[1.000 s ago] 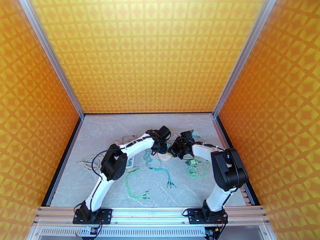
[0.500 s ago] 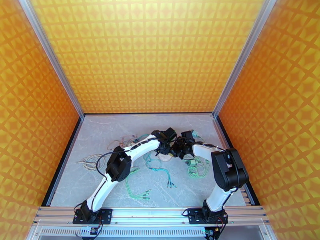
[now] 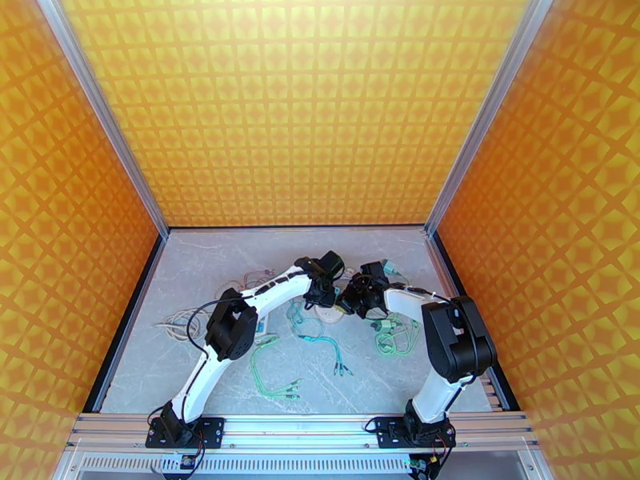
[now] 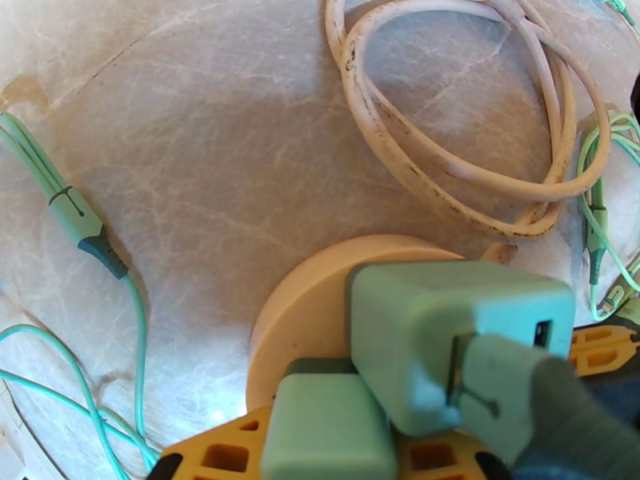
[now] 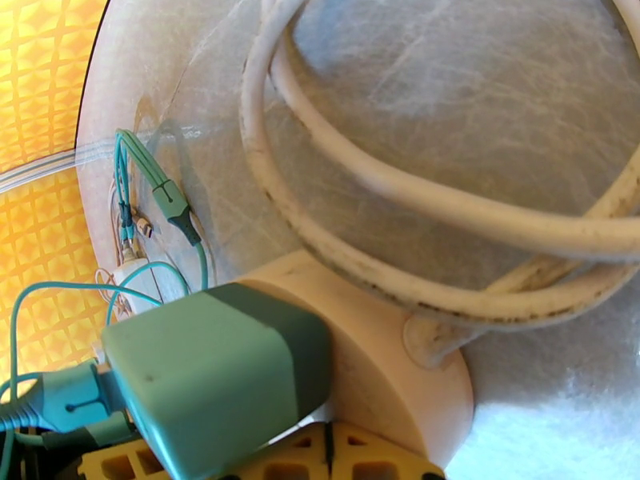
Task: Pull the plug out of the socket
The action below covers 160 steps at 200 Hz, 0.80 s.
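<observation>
1. plug (image 4: pixel 328 430): rounded mint-green plastic block, smooth and matte, with a darker green end facing the socket (image 4: pixel 308 314). It's sitting at the socket's near rim and touching it. Can't tell whether the prongs are seated
2. left gripper (image 4: pixel 324 464) is pinching the plug, with yellow lattice-moulded fingers (image 4: pixel 212 458) showing on either side of it
3. charger cube (image 4: pixel 448 330): same mint plastic but boxier. It's sitting just beside the plug and overlapping the socket in the left wrist view. A USB port is showing on its face, and a mint connector boot (image 4: pixel 500 398) is plugged in next to the port
4. socket: low round cream disc with a smooth flat top, lying flat on the table (image 3: pixel 200 370)
5. right gripper (image 5: pixel 330 454): yellow tips are pressing together, sitting just beside the socket's side wall
6. white cord (image 4: pixel 448 166): thick round off-white rubber, scuffed with dark specks. It's looping in a loose coil beyond the socket and running into the socket's side through a moulded boot
7. thin mint cables (image 3: pixel 276 378) are lying in loose curls across the table. One has a two-tone connector (image 4: pixel 76 218) resting left of the socket, apart from it
8. table: grey-white marble-look sheet with fine veins and a slight sheen, edged by a black strip
9. enclosure: orange walls (image 3: pixel 296 106) printed with a diamond grid are closing in three sides, with aluminium posts (image 3: pixel 100 114) running up the back corners
</observation>
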Each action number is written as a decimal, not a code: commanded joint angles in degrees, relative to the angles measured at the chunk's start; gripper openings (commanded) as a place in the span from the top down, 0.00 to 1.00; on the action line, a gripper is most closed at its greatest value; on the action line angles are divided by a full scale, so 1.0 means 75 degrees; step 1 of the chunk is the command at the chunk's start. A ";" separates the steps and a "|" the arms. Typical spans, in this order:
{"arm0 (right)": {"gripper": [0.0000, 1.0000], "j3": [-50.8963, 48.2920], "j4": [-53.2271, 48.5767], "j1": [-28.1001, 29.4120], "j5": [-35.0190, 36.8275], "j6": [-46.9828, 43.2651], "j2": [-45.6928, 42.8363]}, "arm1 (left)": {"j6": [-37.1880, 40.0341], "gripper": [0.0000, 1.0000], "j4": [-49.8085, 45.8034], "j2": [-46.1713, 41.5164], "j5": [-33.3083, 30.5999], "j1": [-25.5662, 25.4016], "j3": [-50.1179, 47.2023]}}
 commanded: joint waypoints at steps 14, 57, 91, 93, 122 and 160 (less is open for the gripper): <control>1.00 -0.0608 -0.1515 -0.0019 0.1609 0.0046 0.0663 | -0.0018 1.00 -0.0853 -0.0353 -0.0039 -0.0085 -0.0020; 1.00 -0.0663 -0.1504 -0.0016 0.1633 0.0042 0.0653 | 0.0403 1.00 -0.1328 -0.0064 -0.1083 -0.0554 0.0454; 1.00 -0.0716 -0.1490 -0.0019 0.1641 0.0040 0.0623 | 0.0712 1.00 -0.1808 0.0326 -0.1888 -0.0973 0.0937; 1.00 -0.0718 -0.1491 -0.0017 0.1645 0.0032 0.0622 | 0.0691 1.00 -0.1821 0.0332 -0.1887 -0.0986 0.0933; 1.00 -0.0764 -0.1469 -0.0022 0.1656 0.0038 0.0610 | 0.0512 1.00 -0.1798 0.0249 -0.1756 -0.0985 0.0817; 1.00 -0.0802 -0.1460 -0.0016 0.1707 0.0041 0.0626 | 0.0318 1.00 -0.1658 0.0021 -0.1066 -0.0675 0.0659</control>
